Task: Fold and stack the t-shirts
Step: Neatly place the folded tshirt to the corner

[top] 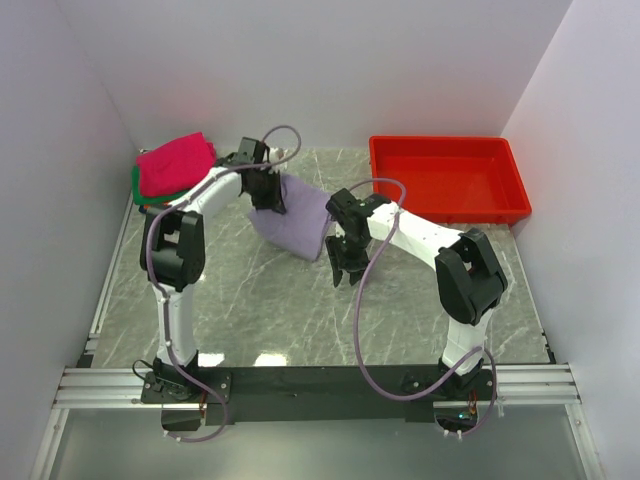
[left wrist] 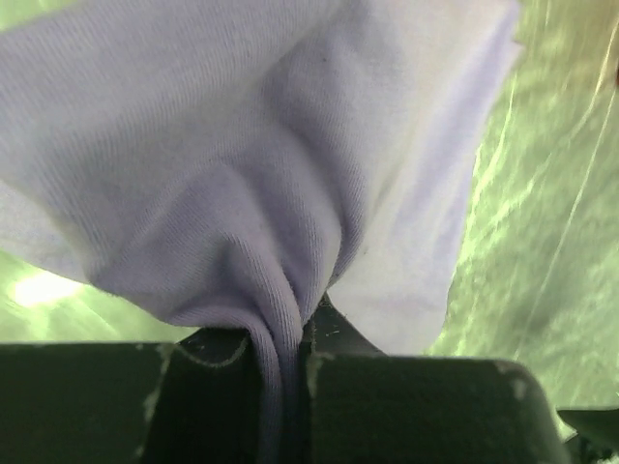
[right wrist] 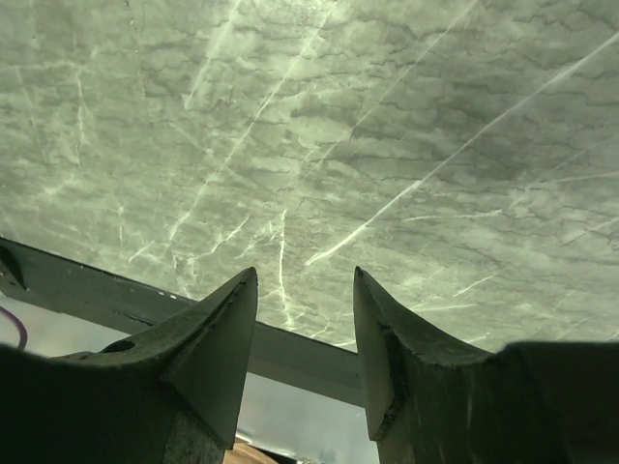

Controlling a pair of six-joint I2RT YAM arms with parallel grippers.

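Near the back middle of the bench (top: 260, 300), the lavender t-shirt (top: 298, 218) lies as a loosely folded bundle, its upper left corner lifted off the grey, white-veined marble-look surface. Its cloth is a soft, fine-ribbed knit in pale lilac, smooth over the flat part and drawn into deep converging creases where the left hand (top: 266, 192) pinches it. The left wrist view shows its dark fingers (left wrist: 416, 406) closed tight on a narrow gather of fabric that fans out above them. The right hand (top: 347, 268) hovers just beside the bundle's near right edge, its black wedge-shaped fingers (right wrist: 208, 358) spread apart, holding nothing. At the back left corner a magenta t-shirt (top: 177, 158) sits folded on a green t-shirt (top: 140, 190), of which only a rim shows. A glossy red plastic tray (top: 447, 180), rectangular with raised walls, stands at the back right.
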